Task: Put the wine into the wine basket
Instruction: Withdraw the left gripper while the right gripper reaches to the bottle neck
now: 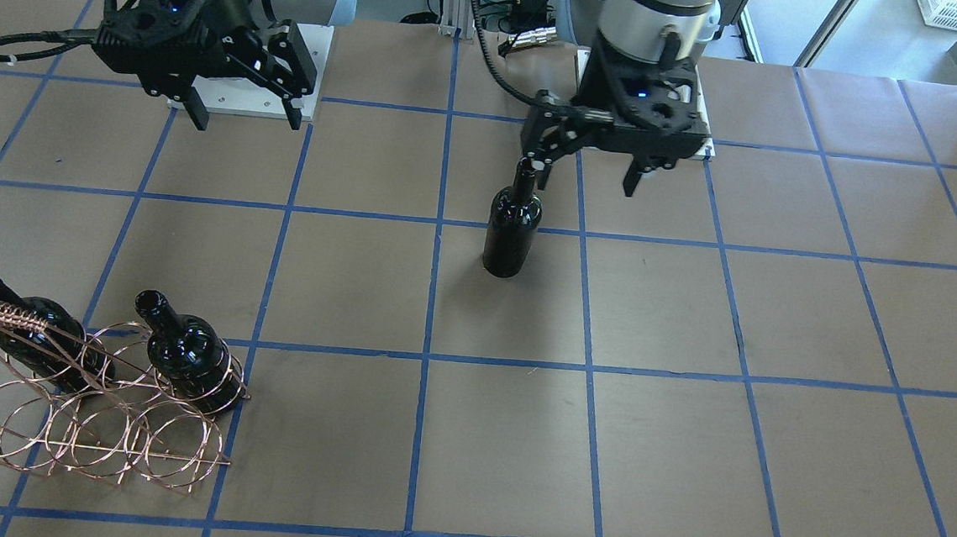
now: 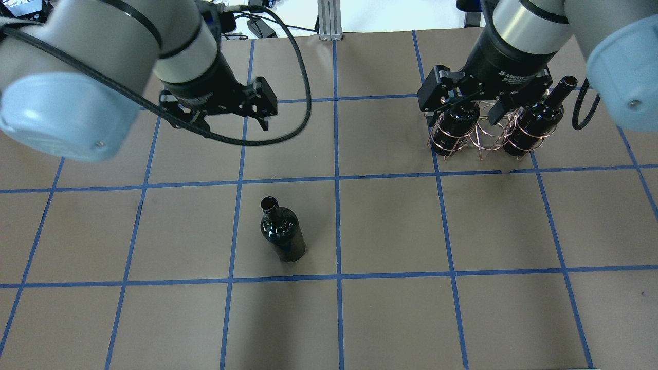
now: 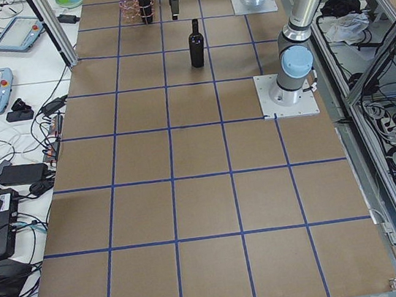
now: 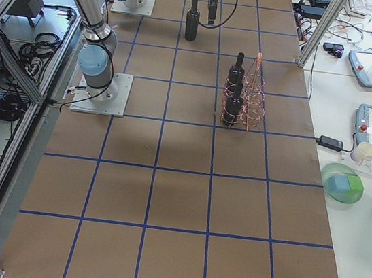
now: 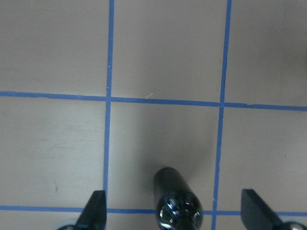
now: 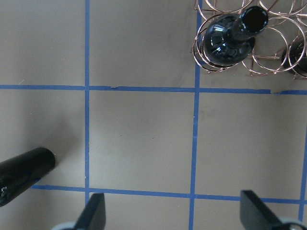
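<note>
One near-black wine bottle stands upright and alone on the table; it also shows in the overhead view. My left gripper is open and hovers to one side of it. In the left wrist view the bottle lies between the spread fingers, untouched. The copper wire basket stands at the table's far side on my right and holds two more bottles. My right gripper is open, empty and raised over the table. Its wrist view shows a basket bottle.
The table is brown paper with a blue tape grid. Both arm base plates sit at the robot's edge. A black cable loops from my left wrist. Benches with tablets and cables lie beyond the table in the side views.
</note>
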Robot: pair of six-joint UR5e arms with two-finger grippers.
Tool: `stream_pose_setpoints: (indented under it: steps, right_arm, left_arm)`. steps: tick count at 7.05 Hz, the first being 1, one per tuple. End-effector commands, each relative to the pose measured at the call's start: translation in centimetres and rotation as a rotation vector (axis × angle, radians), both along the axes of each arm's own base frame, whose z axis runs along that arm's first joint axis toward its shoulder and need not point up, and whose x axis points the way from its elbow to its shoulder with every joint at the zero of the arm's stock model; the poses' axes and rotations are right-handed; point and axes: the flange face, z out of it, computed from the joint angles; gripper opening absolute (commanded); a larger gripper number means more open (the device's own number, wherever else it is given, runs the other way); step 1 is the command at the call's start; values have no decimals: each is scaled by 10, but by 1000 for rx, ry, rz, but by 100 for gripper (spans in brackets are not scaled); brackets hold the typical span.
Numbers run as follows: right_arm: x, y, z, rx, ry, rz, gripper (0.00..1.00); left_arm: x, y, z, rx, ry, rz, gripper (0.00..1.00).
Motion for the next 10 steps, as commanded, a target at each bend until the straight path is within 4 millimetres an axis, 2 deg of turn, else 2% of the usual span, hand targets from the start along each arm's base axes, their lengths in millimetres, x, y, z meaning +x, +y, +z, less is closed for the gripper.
stream_pose_setpoints:
  steps: [1,2,3,4,5,6,10]
  right_arm:
    - [76,5,-22,29,13,-33,100]
    - [124,7,-26,-17,16,-37,100]
    - [168,12,-39,3,16,-74,100]
    - [217,21,-52,12,18,-116,100]
    - [243,25,-62,1,59,-135,100]
    - [264,33,-76,18,72,-147,99]
    - [283,44,-109,115,62,-161,95]
  left_arm:
    - [97,-32,25,2,-22,40,100]
    - [133,-38,23,14,-40,89,100]
    - [146,-35,25,16,-54,41,100]
    - [149,-36,23,20,-53,31,100]
    - [150,-37,20,25,-54,29,100]
    - [150,-33,24,20,-55,31,100]
    - [147,-30,20,34,-52,-2,100]
